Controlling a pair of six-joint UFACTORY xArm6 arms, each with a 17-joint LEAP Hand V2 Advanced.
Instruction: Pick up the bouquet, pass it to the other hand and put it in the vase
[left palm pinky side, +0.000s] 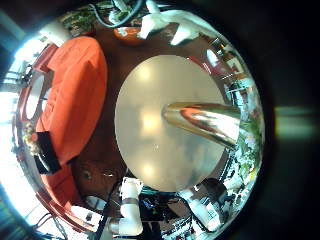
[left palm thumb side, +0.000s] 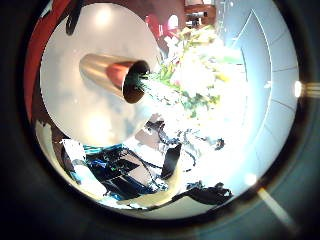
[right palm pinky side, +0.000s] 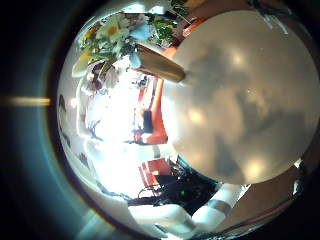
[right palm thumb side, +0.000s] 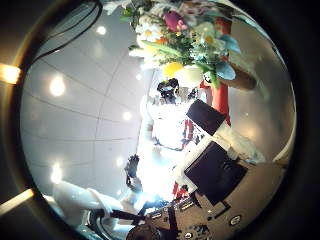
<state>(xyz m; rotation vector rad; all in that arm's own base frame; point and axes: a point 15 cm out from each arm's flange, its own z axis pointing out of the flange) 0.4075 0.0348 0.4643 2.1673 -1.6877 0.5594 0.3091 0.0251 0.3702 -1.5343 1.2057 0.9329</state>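
This looks like a lounge or showroom-like room rather than a kitchen or workshop. A round pale table (left palm pinky side: 165, 120) stands on a dark wooden floor (left palm pinky side: 110, 60), with an orange sofa (left palm pinky side: 72, 90) just beside the table. Above the table, a white ceiling (right palm thumb side: 80, 120) carries recessed spot lights (right palm thumb side: 57, 87). Near the table sits a computer monitor (right palm thumb side: 222, 168) on robot equipment, hinting at a demo or lab setup.
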